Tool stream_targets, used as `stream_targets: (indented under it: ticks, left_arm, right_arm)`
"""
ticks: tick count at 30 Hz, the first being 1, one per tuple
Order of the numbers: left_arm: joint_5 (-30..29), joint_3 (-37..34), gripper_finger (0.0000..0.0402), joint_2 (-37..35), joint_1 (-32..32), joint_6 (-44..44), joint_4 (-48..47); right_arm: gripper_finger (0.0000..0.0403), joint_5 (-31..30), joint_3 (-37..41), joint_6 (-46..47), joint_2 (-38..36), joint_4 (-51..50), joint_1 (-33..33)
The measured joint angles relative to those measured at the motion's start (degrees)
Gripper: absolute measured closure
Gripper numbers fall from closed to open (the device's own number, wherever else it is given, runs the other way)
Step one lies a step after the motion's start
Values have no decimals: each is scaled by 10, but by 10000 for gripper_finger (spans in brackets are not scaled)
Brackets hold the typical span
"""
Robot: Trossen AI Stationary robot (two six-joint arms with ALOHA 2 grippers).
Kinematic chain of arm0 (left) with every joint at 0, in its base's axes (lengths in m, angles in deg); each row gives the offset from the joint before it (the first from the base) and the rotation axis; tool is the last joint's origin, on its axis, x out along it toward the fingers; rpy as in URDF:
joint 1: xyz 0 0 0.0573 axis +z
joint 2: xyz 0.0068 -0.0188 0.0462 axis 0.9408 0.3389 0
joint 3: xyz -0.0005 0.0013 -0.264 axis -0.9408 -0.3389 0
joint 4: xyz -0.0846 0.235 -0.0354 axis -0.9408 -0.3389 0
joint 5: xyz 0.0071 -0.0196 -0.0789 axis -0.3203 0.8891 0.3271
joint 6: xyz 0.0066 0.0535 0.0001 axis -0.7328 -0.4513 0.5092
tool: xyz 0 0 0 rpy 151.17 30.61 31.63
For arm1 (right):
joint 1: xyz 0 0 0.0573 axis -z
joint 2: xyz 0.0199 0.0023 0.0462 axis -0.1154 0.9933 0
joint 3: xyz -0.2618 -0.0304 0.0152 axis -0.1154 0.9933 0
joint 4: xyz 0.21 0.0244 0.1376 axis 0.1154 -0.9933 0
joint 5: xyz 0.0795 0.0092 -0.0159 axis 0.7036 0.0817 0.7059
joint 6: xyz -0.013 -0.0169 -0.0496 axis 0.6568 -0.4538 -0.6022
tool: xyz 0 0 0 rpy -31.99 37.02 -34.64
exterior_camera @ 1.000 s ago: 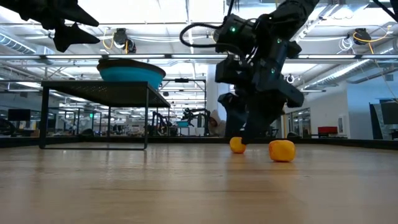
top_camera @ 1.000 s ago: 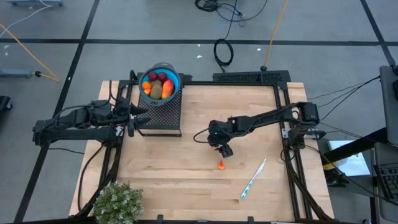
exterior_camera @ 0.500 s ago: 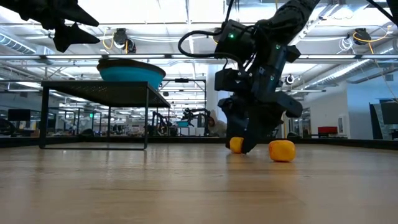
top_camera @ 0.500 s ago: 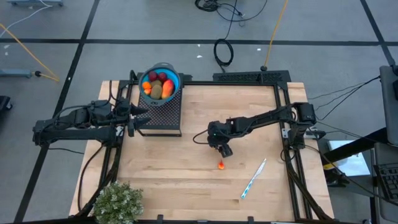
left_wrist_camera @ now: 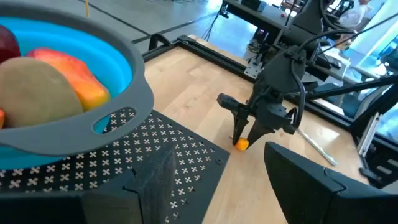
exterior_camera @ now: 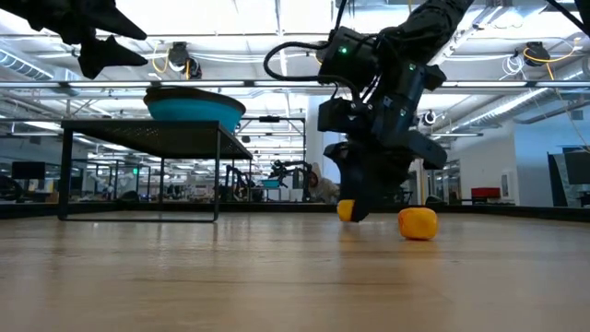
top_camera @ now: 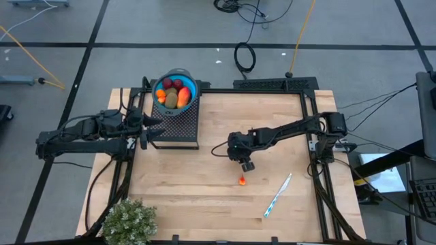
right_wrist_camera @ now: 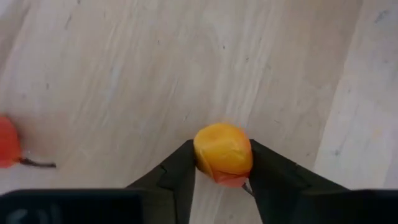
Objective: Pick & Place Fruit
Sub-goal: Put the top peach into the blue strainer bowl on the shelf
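Observation:
A small orange fruit (right_wrist_camera: 222, 154) sits between the fingers of my right gripper (right_wrist_camera: 222, 163) at the table's middle, and also shows in the low view (exterior_camera: 346, 210). In the high view the gripper (top_camera: 246, 165) hides it. A second small orange fruit (top_camera: 242, 180) lies on the wood just nearer. A blue bowl (top_camera: 176, 90) holding several fruits stands on a black perforated rack (top_camera: 178, 126) at the far left. My left gripper (top_camera: 158, 124) waits open beside that rack. My right gripper pinches the small orange fruit by its two opposite sides (right_wrist_camera: 200, 155) between the free ends of its two fingers. The fingers slant steeply down from the table's right. The fruit is at the table top; I cannot tell whether it still rests on the wood.
A white-and-blue knife (top_camera: 278, 195) lies near the right front. A bushy green plant (top_camera: 128, 221) stands at the near left corner. Bare wood spreads between the rack and the table's near edge.
My right gripper has stayed in place and its fingers have shut on the small orange fruit. The second orange fruit has stayed where it was.

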Motion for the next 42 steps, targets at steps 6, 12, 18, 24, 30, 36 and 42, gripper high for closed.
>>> stream_targets:
  ticks: [6,12,18,24,30,36,42]
  left_arm:
    - [4,0,156,2,0,46,0]
    - [46,0,156,19,0,82,46]
    - [94,0,156,60,-14,104,157]
    - [102,0,156,114,-51,94,276]
    - [67,0,156,190,-100,98,418]
    - [0,31,156,283,-150,132,467]
    - [-48,111,156,380,-186,144,467]
  right_arm:
    - [299,1,-5,52,-39,10,0]
    - [291,1,-4,65,-118,33,0]
    - [296,1,-3,109,-202,106,0]
    - [292,34,-4,168,-279,172,0]
    - [296,66,-4,183,-332,206,-1]
    - [294,78,-3,186,-358,219,-1]
    - [292,90,-4,184,-357,226,-1]
